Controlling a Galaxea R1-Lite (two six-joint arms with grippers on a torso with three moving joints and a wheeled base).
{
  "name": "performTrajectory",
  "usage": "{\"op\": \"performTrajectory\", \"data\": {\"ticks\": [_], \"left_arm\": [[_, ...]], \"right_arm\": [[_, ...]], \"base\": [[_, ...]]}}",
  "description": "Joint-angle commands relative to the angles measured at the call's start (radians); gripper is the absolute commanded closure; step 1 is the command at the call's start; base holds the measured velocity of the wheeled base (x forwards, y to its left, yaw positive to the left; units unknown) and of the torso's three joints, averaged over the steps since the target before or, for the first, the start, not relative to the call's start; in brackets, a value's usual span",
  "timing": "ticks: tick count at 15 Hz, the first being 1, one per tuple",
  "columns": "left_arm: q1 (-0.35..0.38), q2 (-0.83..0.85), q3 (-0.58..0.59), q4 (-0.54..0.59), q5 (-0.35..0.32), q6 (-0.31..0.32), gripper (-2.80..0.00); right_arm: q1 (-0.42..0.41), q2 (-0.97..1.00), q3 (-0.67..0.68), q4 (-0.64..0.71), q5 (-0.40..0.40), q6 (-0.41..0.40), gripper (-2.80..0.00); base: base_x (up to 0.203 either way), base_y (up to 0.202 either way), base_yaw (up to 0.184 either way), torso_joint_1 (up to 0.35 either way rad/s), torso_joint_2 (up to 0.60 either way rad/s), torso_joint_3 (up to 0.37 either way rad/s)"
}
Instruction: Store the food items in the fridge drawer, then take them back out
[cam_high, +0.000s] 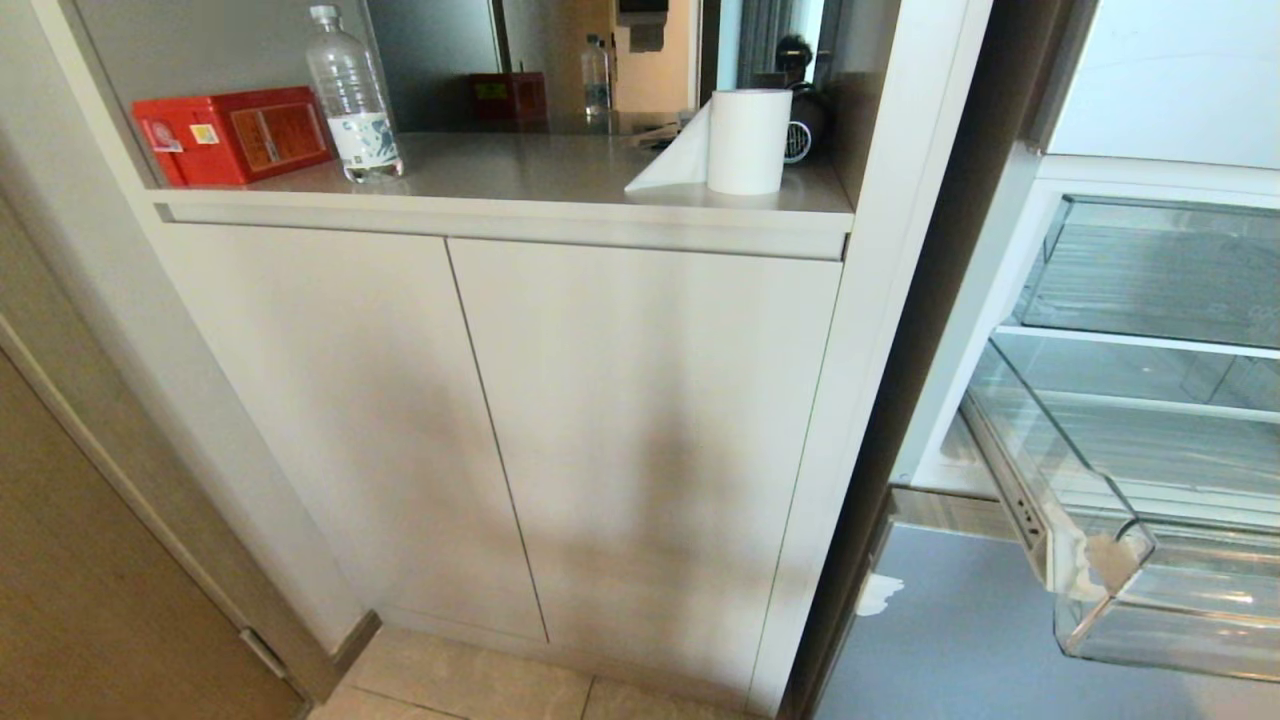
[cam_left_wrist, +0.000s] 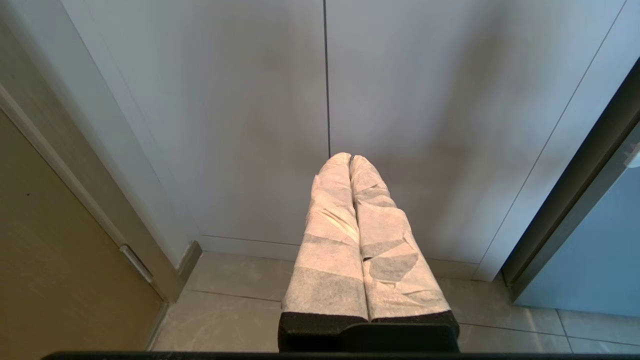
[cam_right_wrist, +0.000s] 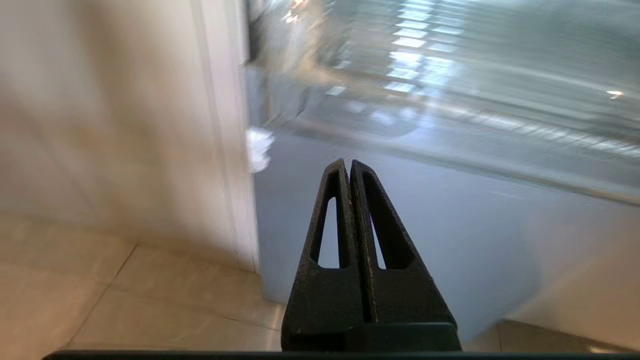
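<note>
A pale cabinet (cam_high: 600, 430) stands beside an open fridge, whose clear fridge drawer (cam_high: 1150, 560) is pulled out, lower right. Left gripper (cam_left_wrist: 350, 159) and right gripper (cam_right_wrist: 348, 162) hang low, jaws closed, holding nothing.

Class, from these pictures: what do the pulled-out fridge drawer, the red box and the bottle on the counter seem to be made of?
Fridge drawer: clear, glossy plastic; you see straight through its walls. Red box: probably printed tin or card; sharp edges, slight sheen. Bottle: thin clear plastic with ribbed sides, a cap and a paper-like label.
</note>
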Motion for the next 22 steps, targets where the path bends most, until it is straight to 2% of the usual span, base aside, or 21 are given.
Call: {"op": "performTrajectory", "data": {"ticks": [1, 11, 22], "left_arm": [[0.0, 0.0, 0.0, -0.001, 0.0, -0.005, 0.0], [0.0, 0.0, 0.0, -0.001, 0.002, -0.005, 0.0], [0.0, 0.0, 0.0, -0.001, 0.002, -0.005, 0.0]], "right_arm": [[0.004, -0.07, 0.013, 0.01, 0.008, 0.002, 0.0], [0.004, -0.07, 0.013, 0.01, 0.005, 0.028, 0.0], [0.004, -0.071, 0.013, 0.01, 0.005, 0.024, 0.0]], "base": [[0.0, 0.0, 0.0, 0.0, 0.0, 0.0], [0.0, 0.0, -0.007, 0.0, 0.0, 0.0], [-0.001, 0.007, -0.172, 0.003, 0.0, 0.003]]}}
